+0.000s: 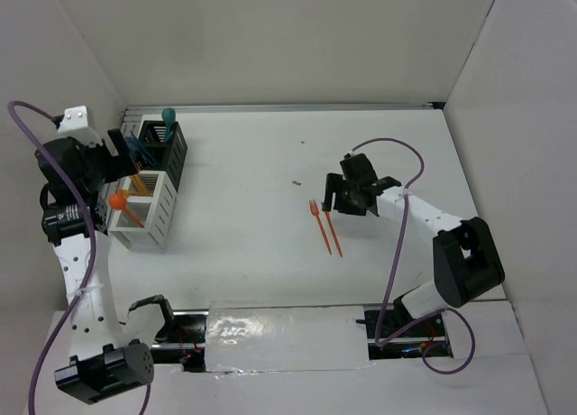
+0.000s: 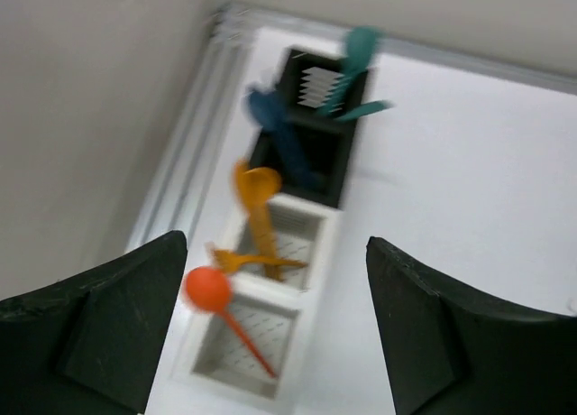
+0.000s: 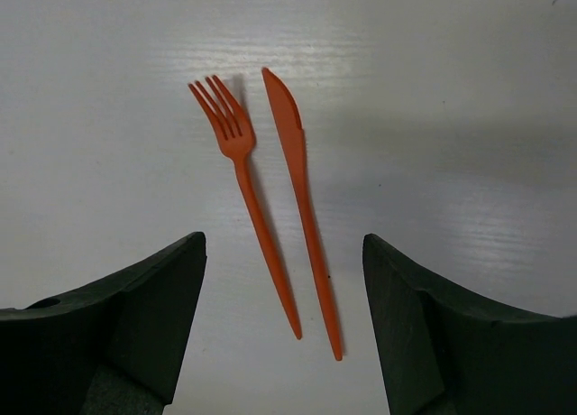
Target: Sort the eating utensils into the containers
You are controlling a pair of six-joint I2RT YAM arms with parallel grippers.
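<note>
An orange fork [image 3: 248, 185] and an orange knife [image 3: 302, 194] lie side by side on the white table; in the top view the fork [image 1: 320, 227] is left of the knife [image 1: 334, 231]. My right gripper [image 3: 284, 241] is open and empty, hovering by the knife's blade end. It also shows in the top view [image 1: 335, 191]. My left gripper [image 2: 276, 244] is open and empty above the row of containers. The nearest white bin [image 2: 203, 365] holds an orange spoon [image 2: 209, 289]. The white bin behind it [image 2: 317, 230] holds orange utensils [image 2: 257, 198]. The black bins [image 2: 329, 189] hold dark blue [image 2: 275, 131] and teal [image 2: 356, 68] utensils.
The containers [image 1: 158, 212] stand along the table's left wall, with my left gripper [image 1: 124, 158] over them. White walls enclose the table at the back and sides. A small dark speck [image 1: 297, 182] lies near the middle.
</note>
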